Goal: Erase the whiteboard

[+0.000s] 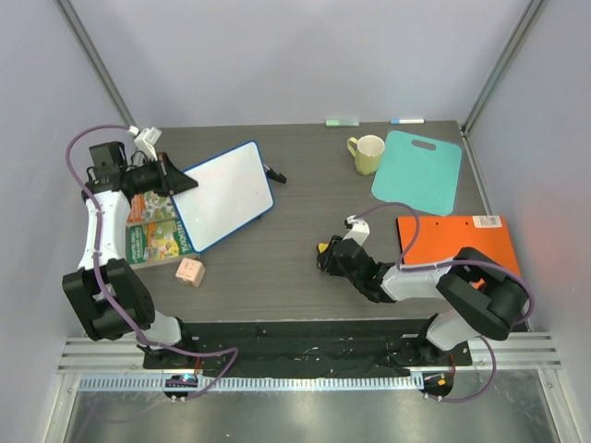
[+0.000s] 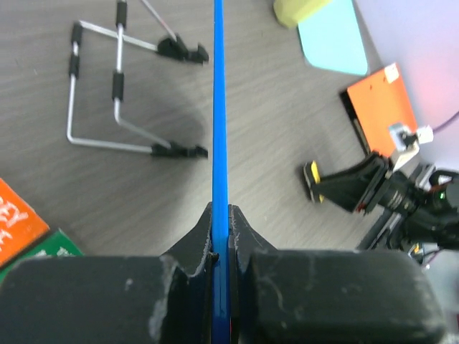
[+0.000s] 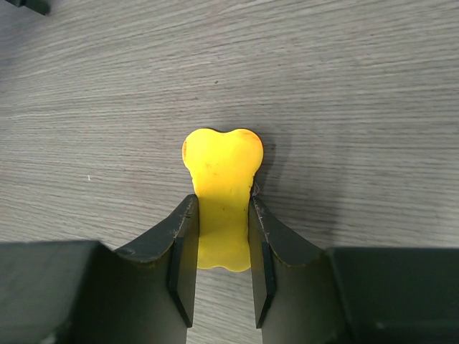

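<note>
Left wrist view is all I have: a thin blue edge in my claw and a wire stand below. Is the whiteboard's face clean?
Observer: In the top view the whiteboard shows a white face with no marks I can make out. The left claw grips its left end.
Operator: What is the yellow thing at the other arm?
Observer: The right wrist view shows a yellow bone-shaped piece, pinched on both sides by the right claw.
Operator: Is there anything near the board that I am missing?
Observer: A small pink block lies just off the board's near corner.
</note>
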